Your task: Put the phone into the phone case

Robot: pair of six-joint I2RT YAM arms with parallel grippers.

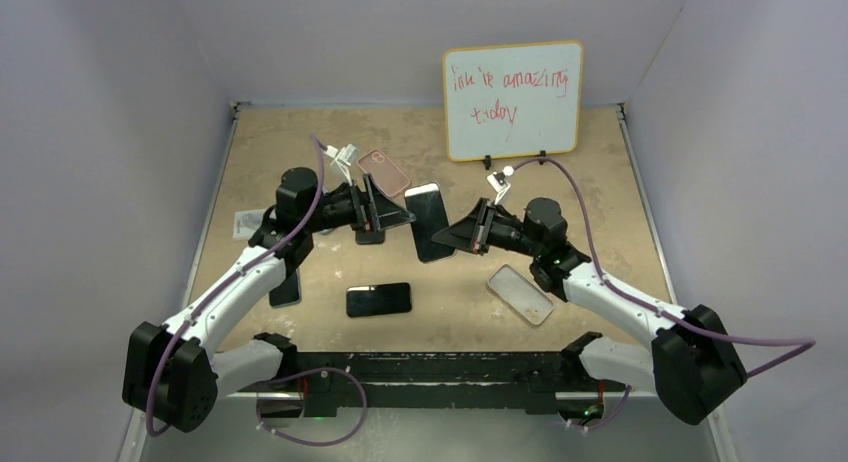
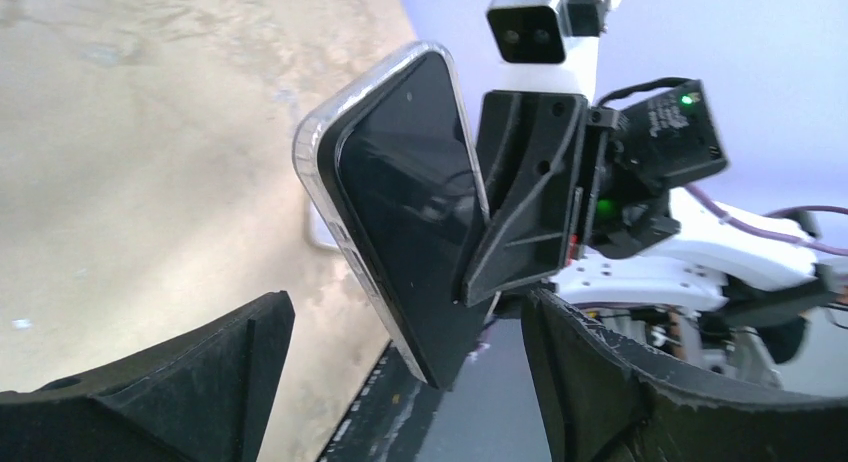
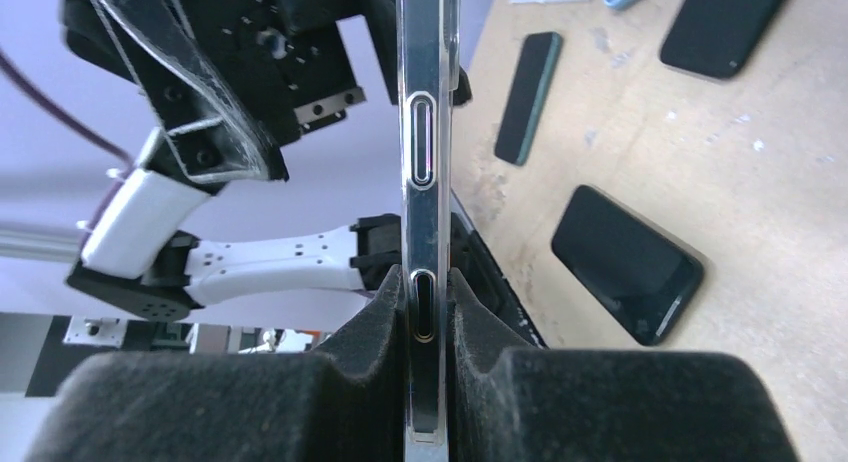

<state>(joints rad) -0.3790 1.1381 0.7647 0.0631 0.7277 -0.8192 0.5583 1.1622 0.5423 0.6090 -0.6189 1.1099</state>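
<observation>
A black phone [image 1: 430, 220] is held upright above the table, with a clear case [image 2: 318, 142] wrapped around its edge. My right gripper [image 1: 468, 232] is shut on it; in the right wrist view the pads [image 3: 350, 382] clamp both faces of the phone's side edge [image 3: 428, 182]. My left gripper [image 1: 392, 214] is open, just left of the phone. In the left wrist view the phone [image 2: 405, 197] hangs ahead, its lower corner between my spread left fingers [image 2: 160, 397], touching neither. The right gripper's finger [image 2: 525, 197] presses on the screen.
On the table lie a black phone [image 1: 379, 299], an empty clear case [image 1: 520, 294], a pink case [image 1: 384, 171] and a dark phone [image 1: 286, 287] by the left arm. A whiteboard [image 1: 512, 99] stands at the back. The right wrist view shows the black phone [image 3: 628, 262] and a dark phone [image 3: 528, 97].
</observation>
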